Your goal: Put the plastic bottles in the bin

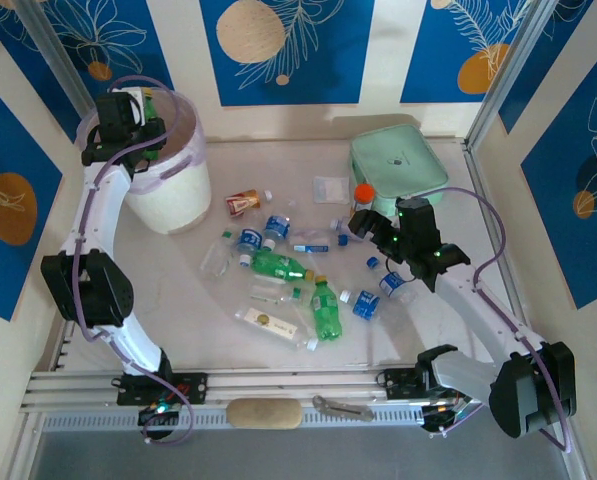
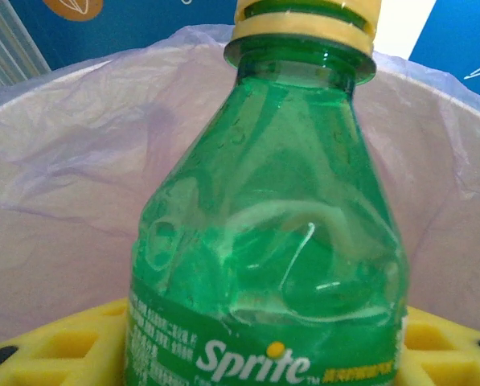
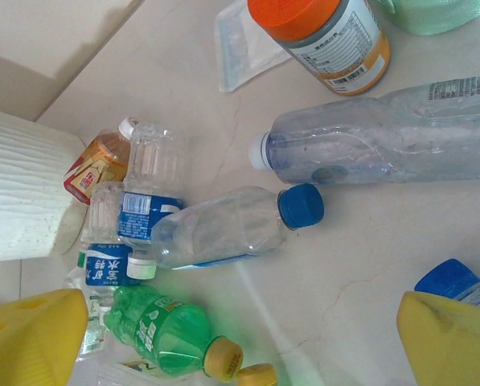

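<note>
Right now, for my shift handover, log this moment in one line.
left end effector: shut on green Sprite bottle, over bin | right end effector: open, above loose bottles

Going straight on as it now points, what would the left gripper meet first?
Probably the left gripper, shut on a green plastic bottle, meets the pinkish plastic bag lining the round white bin; depth unclear.

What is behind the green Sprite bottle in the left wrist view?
Behind the Sprite bottle is the lilac plastic bag that lines the bin, with a blue wall above its rim. The bottle covers the bin's bottom, so its contents cannot be seen.
</note>
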